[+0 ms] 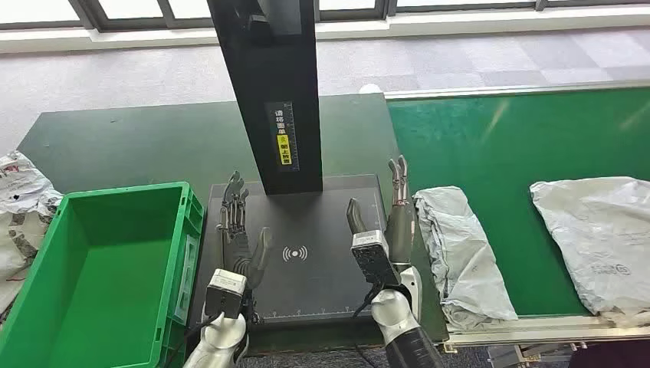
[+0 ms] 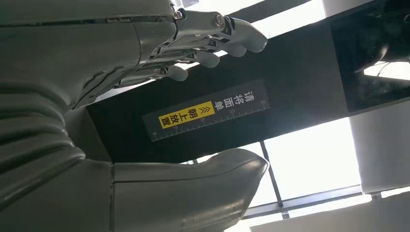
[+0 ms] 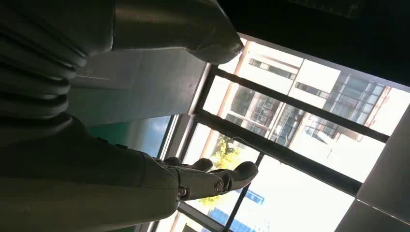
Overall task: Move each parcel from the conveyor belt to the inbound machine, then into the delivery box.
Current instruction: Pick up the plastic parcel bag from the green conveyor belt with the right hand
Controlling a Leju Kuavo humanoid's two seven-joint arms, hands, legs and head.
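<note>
Two grey parcels lie on the green conveyor belt (image 1: 490, 138): a crumpled one (image 1: 460, 249) at the belt's near left end and a wider flat one (image 1: 598, 238) at the right. The inbound machine's black scan plate (image 1: 306, 253) with its dark post (image 1: 268, 92) stands in the middle. My left hand (image 1: 239, 230) is raised over the plate's left side, fingers apart, holding nothing. My right hand (image 1: 387, 226) stands over the plate's right edge, fingers straight up, empty, just left of the crumpled parcel. The green delivery box (image 1: 100, 268) holds nothing.
More grey bags (image 1: 19, 207) lie at the far left beyond the green box. The dark green table (image 1: 138, 138) stretches behind the box. The post's yellow label (image 2: 186, 114) faces my left wrist camera. Windows (image 3: 290, 121) fill the room's far side.
</note>
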